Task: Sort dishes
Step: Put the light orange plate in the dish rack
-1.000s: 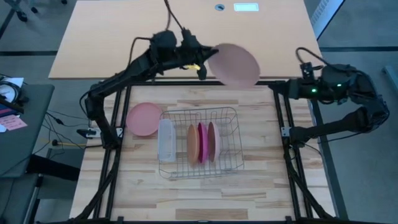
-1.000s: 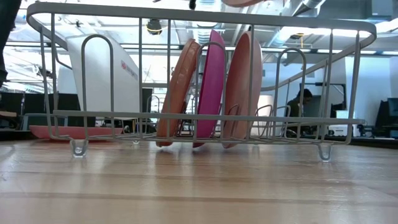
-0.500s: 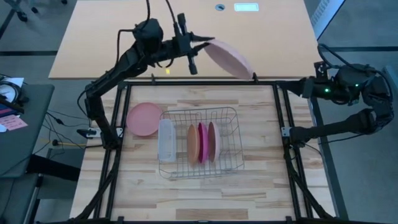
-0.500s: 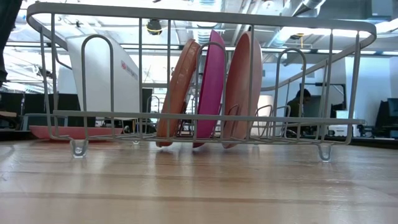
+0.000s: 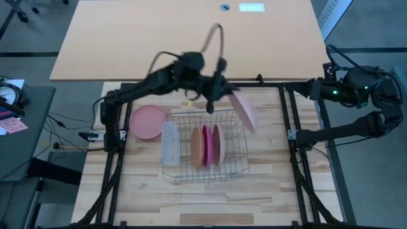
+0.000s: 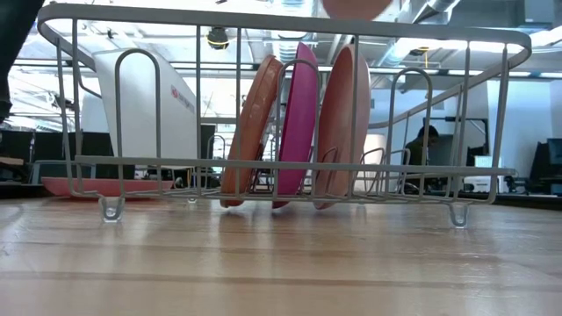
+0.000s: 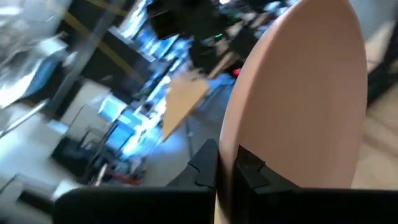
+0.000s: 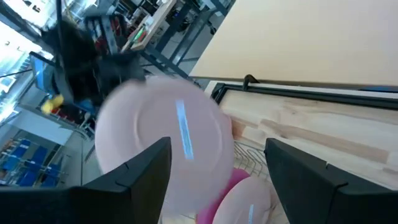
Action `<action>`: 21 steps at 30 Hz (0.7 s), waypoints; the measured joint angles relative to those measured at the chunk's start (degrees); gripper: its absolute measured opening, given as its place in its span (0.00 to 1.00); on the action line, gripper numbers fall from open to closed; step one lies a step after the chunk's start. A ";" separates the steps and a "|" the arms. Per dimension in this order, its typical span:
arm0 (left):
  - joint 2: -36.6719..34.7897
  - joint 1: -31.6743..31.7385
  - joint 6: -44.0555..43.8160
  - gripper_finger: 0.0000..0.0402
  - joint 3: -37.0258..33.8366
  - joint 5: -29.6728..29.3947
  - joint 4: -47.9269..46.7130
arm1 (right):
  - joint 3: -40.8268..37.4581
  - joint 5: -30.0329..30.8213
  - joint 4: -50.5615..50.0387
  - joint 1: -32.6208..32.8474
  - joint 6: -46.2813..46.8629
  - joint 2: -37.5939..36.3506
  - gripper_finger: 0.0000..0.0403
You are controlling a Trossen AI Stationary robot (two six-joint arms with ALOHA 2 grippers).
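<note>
My left gripper (image 5: pixel 220 95) (image 7: pixel 227 167) is shut on a pale pink plate (image 5: pixel 244 111) (image 7: pixel 298 93) in the air over the far right part of the silver wire rack (image 5: pixel 203 146). The plate's lower edge (image 6: pixel 356 7) shows at the top of the low view. Three plates stand on edge in the rack: orange-tan (image 6: pixel 250 132), magenta (image 6: pixel 299 123) and salmon pink (image 6: pixel 342 123). Another pink plate (image 5: pixel 147 121) lies flat on the table left of the rack. My right gripper (image 5: pixel 316 89) (image 8: pixel 217 155) is open, off the table's far right corner. My left gripper pinches the pale pink plate at its rim (image 7: pixel 244 140), one finger (image 7: pixel 205 165) on each face. It comes from the table's far left, pointing nearly level. The plate is lifted clear and turned almost edge-on to the high view, reaching from the fingers toward the rack's right end.
A translucent white tray (image 5: pixel 170 143) stands inside the rack's left end. A dark metal frame (image 5: pixel 289 127) runs along the table's sides. Bare wood (image 5: pixel 210 197) lies near of the rack and to its right (image 5: pixel 267 152). A tan desk (image 5: pixel 191 38) stands beyond the far edge.
My left gripper has swung from beyond the table's far edge toward the near edge, carrying the plate. The plate has tipped from nearly face-up to almost edge-on. My right arm has drawn back toward the right.
</note>
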 joint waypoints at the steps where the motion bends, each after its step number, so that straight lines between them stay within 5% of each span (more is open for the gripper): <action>1: 0.62 -0.69 1.11 0.01 0.00 0.27 -0.32 | 0.00 0.11 -0.04 0.00 0.00 0.00 0.66; 21: 10.25 -10.33 15.87 0.01 0.02 -0.12 -13.37 | 0.00 1.45 -0.20 0.00 -1.26 0.09 0.66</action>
